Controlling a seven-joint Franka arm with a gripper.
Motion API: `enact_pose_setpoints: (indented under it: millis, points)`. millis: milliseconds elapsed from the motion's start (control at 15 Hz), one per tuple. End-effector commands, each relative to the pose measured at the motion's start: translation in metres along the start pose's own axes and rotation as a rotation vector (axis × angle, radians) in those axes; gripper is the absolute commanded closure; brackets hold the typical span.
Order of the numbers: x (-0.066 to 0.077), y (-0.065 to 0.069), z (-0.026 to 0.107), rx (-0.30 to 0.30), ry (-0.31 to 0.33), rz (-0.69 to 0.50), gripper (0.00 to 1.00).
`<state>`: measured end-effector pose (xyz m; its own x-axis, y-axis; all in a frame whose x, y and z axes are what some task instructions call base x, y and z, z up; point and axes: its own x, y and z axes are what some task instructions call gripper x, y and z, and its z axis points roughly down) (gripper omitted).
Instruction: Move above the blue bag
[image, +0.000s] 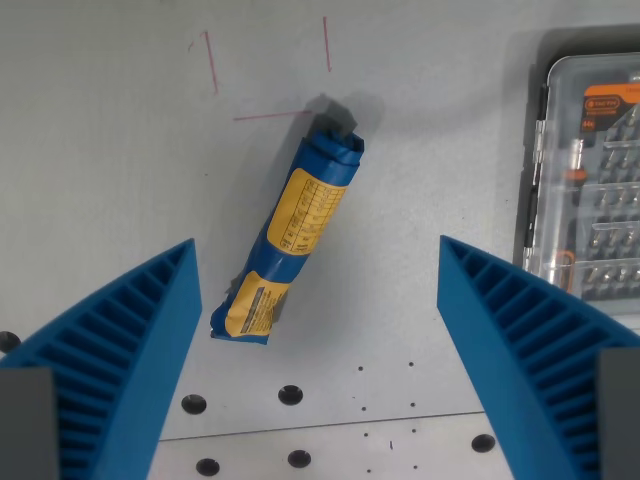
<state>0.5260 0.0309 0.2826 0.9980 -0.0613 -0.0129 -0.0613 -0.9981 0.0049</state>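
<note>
Wrist view, looking straight down on a pale grey counter (120, 200). My gripper (318, 300) shows as two ribbed blue plastic fingers (130, 340) at the lower corners of the picture; the jaws stand spread wide and hold nothing

The task's thing, a rolled blue plastic bag with a yellow printed label (295, 235), lies flat on the counter between the jaws. It sits nearer the finger on the wrist view's left, its lower crumpled end just beside that fingertip, and its folded upper end reaches beyond the jaws toward the top of the picture. It lies slanted, not square to the gap

Progress, as I judge it: the approach is largely done, since the bag already falls inside the span of the jaws. What is left is a small correction toward the wrist view's left and forward, so that the midpoint between the fingertips sits over the middle of the roll. No descent or grasp is asked for

Outside the jaws, beyond the finger on the wrist view's right, lies a clear plastic case of screwdriver bits with an orange label (590, 180), well apart from the bag. Thin red pen marks (270, 116) are drawn on the counter past the bag's far end

Writing: the yellow label carries dark print and a table-like block, too small to read; the orange label's text is also illegible
</note>
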Motion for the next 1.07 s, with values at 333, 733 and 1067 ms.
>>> enact_pose_setpoints:
  millis: [333, 733, 1067]
  points:
    - [0.0, 0.0, -0.001, 0.001, 0.005, 0.004, 0.0]
    - [-0.001, -0.001, 0.002, 0.002, 0.008, 0.051, 0.0]
    - [-0.005, -0.002, 0.011, 0.005, 0.035, 0.107, 0.0]
